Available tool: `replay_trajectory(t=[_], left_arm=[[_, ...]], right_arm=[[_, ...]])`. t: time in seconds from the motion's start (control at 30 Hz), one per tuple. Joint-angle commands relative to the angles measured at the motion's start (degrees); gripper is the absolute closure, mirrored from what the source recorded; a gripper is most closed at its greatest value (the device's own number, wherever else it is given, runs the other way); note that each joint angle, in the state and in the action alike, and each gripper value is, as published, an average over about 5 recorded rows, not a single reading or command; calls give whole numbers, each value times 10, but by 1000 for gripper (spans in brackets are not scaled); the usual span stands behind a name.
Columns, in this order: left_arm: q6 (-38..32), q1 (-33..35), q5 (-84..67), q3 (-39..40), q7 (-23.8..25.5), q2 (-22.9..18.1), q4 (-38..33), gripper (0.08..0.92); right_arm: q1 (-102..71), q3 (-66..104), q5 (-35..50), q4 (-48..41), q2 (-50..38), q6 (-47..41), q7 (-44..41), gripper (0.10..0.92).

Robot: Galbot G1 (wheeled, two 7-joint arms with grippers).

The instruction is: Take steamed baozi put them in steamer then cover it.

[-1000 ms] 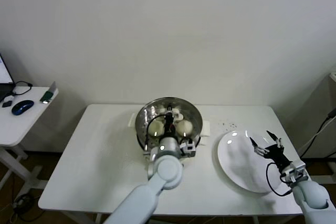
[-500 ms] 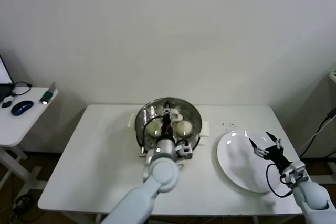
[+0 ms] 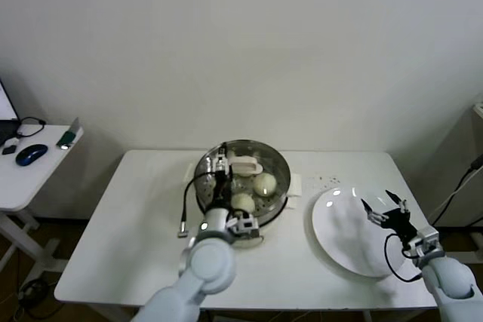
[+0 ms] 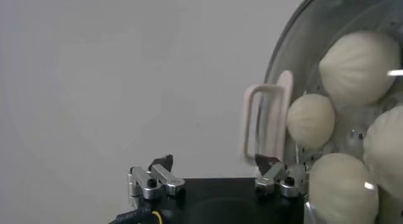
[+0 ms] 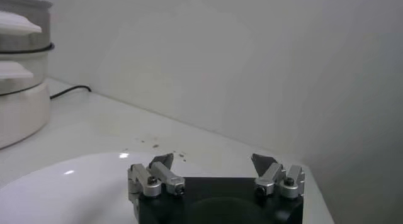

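- My left gripper (image 3: pixel 219 162) hangs over the left side of the steamer (image 3: pixel 243 186), its fingers (image 4: pixel 157 179) spread wide and holding nothing.
- The cover (image 3: pixel 260 157) sits on top of the steamer; its cream-white oblong handle (image 3: pixel 245 164) lies just to the right of my left gripper, apart from both fingertips. In my left wrist view the handle (image 4: pixel 267 121) stands just beyond one fingertip.
- Through the glass I see the steamed baozi (image 3: pixel 265 183) inside the steamer, to the right of and below my left gripper; a second one (image 3: pixel 242 202) lies nearer my wrist. My left wrist view shows four of them (image 4: pixel 359 67) packed close under the glass.
- My right gripper (image 3: pixel 383 210) hovers well apart to the right, over a white plate (image 3: pixel 343 239) on the desk (image 3: pixel 136 224), fingers spread, gripping nothing.
- From my right wrist the steamer's cream-white base (image 5: pixel 22 112) shows far off across the desk.
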Motion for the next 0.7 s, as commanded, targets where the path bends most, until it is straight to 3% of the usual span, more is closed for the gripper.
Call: replay_trajectory(t=[0.03, 0.23, 0.4, 0.53, 0.7], left_arm=[[-16, 124, -114, -72, -89, 59, -150, 180], [-143, 207, -277, -169, -222, 75, -168, 177], [-281, 297, -466, -301, -289, 54, -157, 177], [-392, 335, -623, -404, -300, 34, -101, 177], [-495, 346, -796, -497, -267, 17, -16, 177]], right_arm=[[3, -3, 8, 15, 2, -30, 11, 203], [0, -7, 9, 29, 7, -26, 10, 203], [-5, -5, 8, 39, 13, -21, 10, 203], [-10, -1, 6, 45, 22, -7, 10, 203], [-25, 5, 5, 65, 33, 1, 10, 203]])
